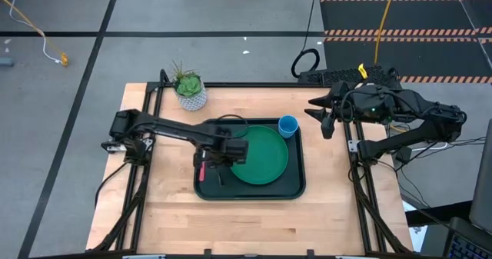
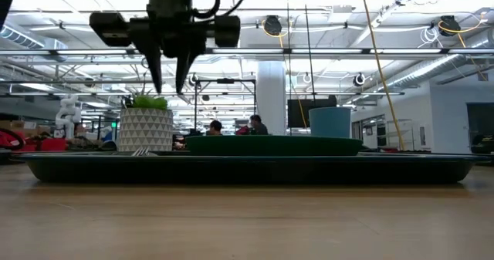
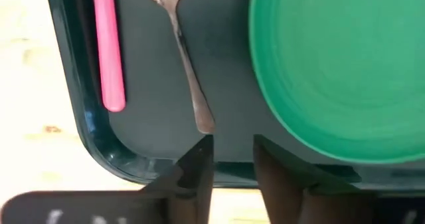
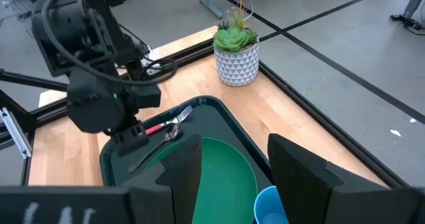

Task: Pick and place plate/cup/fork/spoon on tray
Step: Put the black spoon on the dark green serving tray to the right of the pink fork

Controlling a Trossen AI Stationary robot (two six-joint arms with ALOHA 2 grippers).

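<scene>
The dark tray (image 1: 298,187) lies mid-table. On it sit the green plate (image 1: 263,154), the light-blue cup (image 1: 288,125) upright at its far right corner, the pink-handled fork (image 3: 109,58) along its left rim, and the silver spoon (image 3: 186,71) flat beside the fork. My left gripper (image 3: 232,154) hangs open above the tray's left part, pointing down, just off the spoon's handle end (image 3: 204,123). In the low view its fingertips (image 2: 171,86) stand well above the tray. My right gripper (image 1: 324,122) waits open, high beyond the tray's right edge.
A white patterned plant pot (image 1: 190,91) stands at the table's far left, behind the tray. Bare wooden tabletop (image 1: 254,224) lies in front of the tray and to its left. Black frame rails (image 1: 146,128) run along both table sides.
</scene>
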